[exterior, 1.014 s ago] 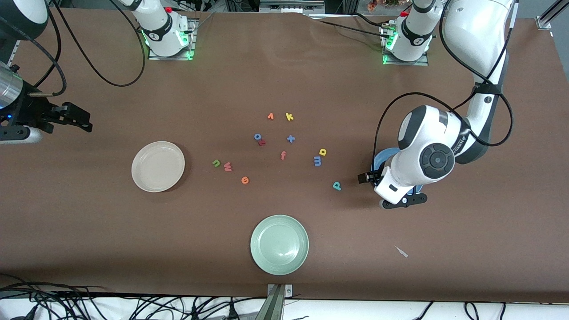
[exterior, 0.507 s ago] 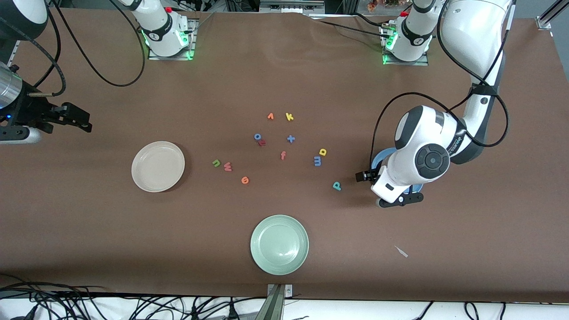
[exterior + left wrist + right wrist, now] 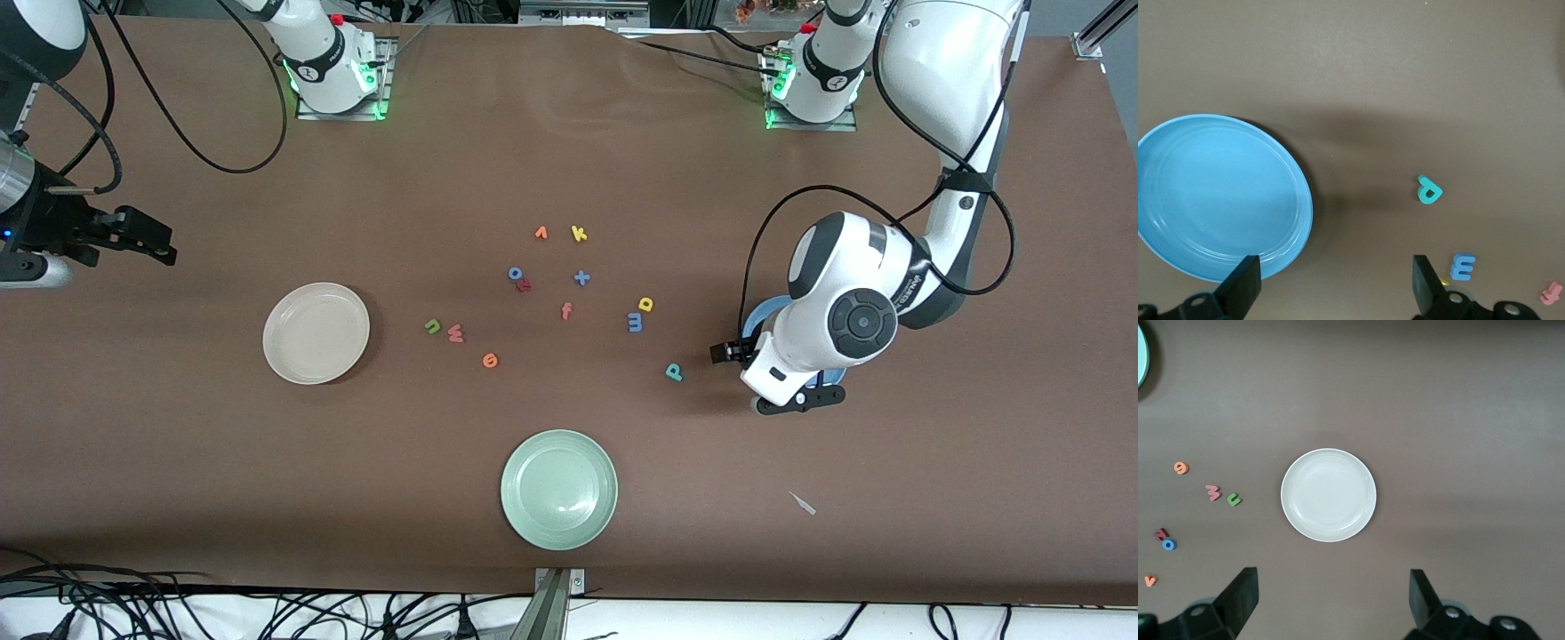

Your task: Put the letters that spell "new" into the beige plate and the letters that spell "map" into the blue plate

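Observation:
The beige plate (image 3: pixel 316 332) (image 3: pixel 1329 495) lies toward the right arm's end of the table. Beside it, toward the middle, are the green n (image 3: pixel 432 326) (image 3: pixel 1234 499), pink w (image 3: pixel 455 333) (image 3: pixel 1213 493) and orange e (image 3: pixel 489 360) (image 3: pixel 1181 468). The blue m (image 3: pixel 635 322) (image 3: pixel 1463 267), yellow a (image 3: pixel 646 304) and teal p (image 3: pixel 674 372) (image 3: pixel 1429 190) lie beside the blue plate (image 3: pixel 758 316) (image 3: pixel 1218 193), which the left arm mostly hides in the front view. My left gripper (image 3: pixel 731 354) (image 3: pixel 1331 287) hangs open and empty over the plate's rim. My right gripper (image 3: pixel 156 240) (image 3: pixel 1331 600) waits open over bare table at its own end.
A pale green plate (image 3: pixel 558 488) sits nearest the front camera. Other letters lie in the middle: orange v (image 3: pixel 540 233), yellow k (image 3: pixel 579 234), blue o (image 3: pixel 515 273), a red letter (image 3: pixel 524 285), a blue plus shape (image 3: pixel 581 278), orange-red f (image 3: pixel 565 310). A small white scrap (image 3: pixel 803 503) lies on the cloth.
The left arm has drifted a little toward the letters. The right gripper has shifted slightly toward its end of the table. No letter has moved.

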### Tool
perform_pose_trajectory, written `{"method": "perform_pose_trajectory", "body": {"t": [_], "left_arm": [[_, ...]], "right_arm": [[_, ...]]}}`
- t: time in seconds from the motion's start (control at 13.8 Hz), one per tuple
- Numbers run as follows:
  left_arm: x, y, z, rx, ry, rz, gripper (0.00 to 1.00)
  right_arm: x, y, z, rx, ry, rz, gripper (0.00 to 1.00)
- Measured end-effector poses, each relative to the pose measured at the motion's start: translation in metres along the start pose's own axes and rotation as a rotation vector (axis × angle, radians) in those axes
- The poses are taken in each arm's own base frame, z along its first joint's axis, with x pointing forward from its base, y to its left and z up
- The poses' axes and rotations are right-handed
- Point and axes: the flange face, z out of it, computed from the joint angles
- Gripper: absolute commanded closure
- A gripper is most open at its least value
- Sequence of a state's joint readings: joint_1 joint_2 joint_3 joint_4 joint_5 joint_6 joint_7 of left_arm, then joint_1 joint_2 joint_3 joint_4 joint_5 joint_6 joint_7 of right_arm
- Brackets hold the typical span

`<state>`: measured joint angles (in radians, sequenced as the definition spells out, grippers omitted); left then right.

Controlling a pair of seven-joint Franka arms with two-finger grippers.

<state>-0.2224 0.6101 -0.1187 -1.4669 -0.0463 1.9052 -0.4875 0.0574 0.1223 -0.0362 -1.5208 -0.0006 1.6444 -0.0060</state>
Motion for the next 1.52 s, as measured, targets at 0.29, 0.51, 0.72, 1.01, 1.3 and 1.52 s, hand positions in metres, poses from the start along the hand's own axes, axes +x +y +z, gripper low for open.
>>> {"method": "perform_pose_trajectory", "body": {"t": [0.29, 0.51, 0.72, 1.01, 1.3, 1.52], "left_arm": [[-0.005, 0.014, 0.024, 0.016, -0.030, 0.021, 0.00], [-0.008, 0.036, 0.044, 0.004, -0.005, 0.046, 0.00], [-0.017, 0.060, 0.058, 0.000, 0.010, 0.072, 0.00], [-0.029, 0.091, 0.089, -0.007, 0.029, 0.118, 0.06], [-0.021, 0.096, 0.117, 0.015, 0.095, 0.155, 0.16], [-0.016, 0.090, 0.143, 0.070, 0.105, 0.186, 0.28]], "right_arm": [[0.000, 0.000, 0.000, 0.000, 0.000, 0.000, 0.00], [0.000, 0.000, 0.000, 0.000, 0.000, 0.000, 0.00], [0.000, 0.000, 0.000, 0.000, 0.000, 0.000, 0.00], [0.000, 0.000, 0.001, 0.000, -0.003, -0.003, 0.00], [0.000, -0.001, 0.003, 0.000, -0.010, -0.004, 0.00], [0.000, -0.009, 0.003, 0.002, -0.011, -0.018, 0.00]]}}
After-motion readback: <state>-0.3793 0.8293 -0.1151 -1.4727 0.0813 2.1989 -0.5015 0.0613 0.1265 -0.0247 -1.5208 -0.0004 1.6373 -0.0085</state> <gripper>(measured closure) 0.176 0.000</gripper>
